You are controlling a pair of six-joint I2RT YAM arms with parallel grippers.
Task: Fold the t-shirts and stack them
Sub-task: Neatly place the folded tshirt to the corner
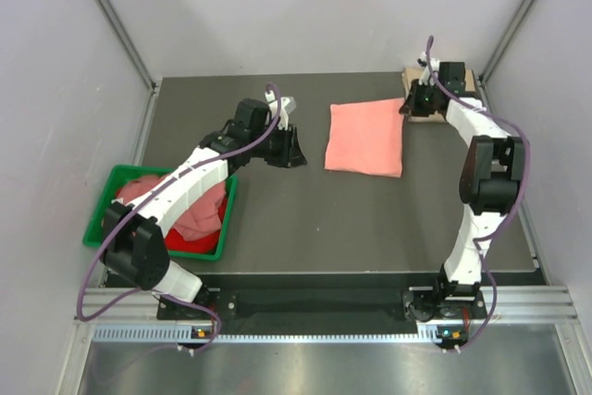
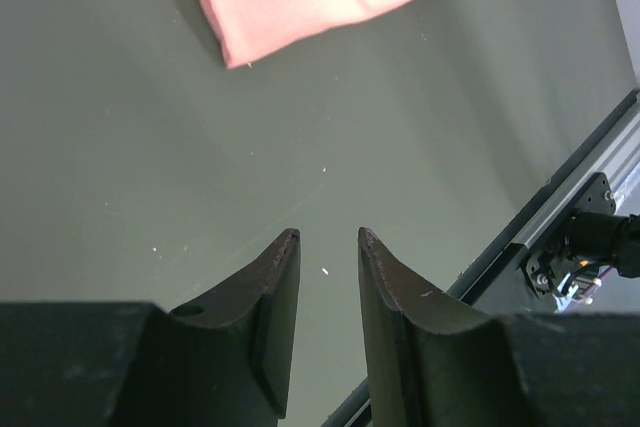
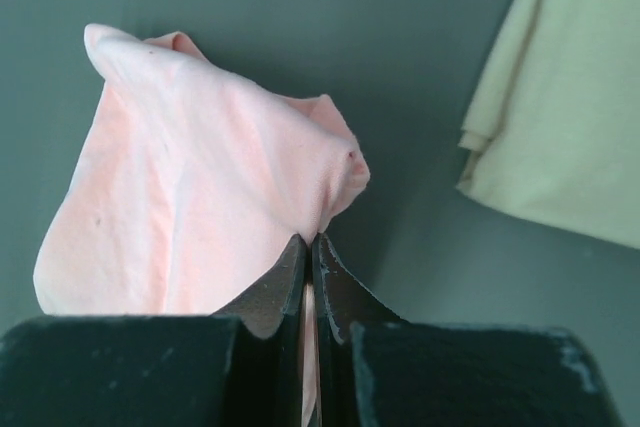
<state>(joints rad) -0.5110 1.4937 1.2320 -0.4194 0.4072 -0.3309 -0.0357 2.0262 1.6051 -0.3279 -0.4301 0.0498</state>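
- Right fingers (image 3: 285,292) are pressed fully together, and between the tips they pinch a small peak of cloth at one corner of the salmon-pink t-shirt (image 3: 200,197).
- Such a thin pinch is my first worry. I judge that only the top layer may be caught, so a pull could slide the layers apart and open the fold.
- The cloth could also slip out of the tips if I lift quickly, because so little of it is held.
- The salmon-pink t-shirt is partly lifted at the far middle of the worktop (image 1: 324,219); its right side is raised.
- Near this corner lies the tan-beige t-shirt (image 3: 560,97), not touching the other one. A careless drag could catch its edge and disturb it.
- My left fingers (image 2: 275,297) stand partly open above bare worktop and hold nothing; the salmon-pink t-shirt is well ahead of them.
- Pink and red t-shirts (image 1: 199,215) are heaped in the green bin (image 1: 97,228) at the near left.
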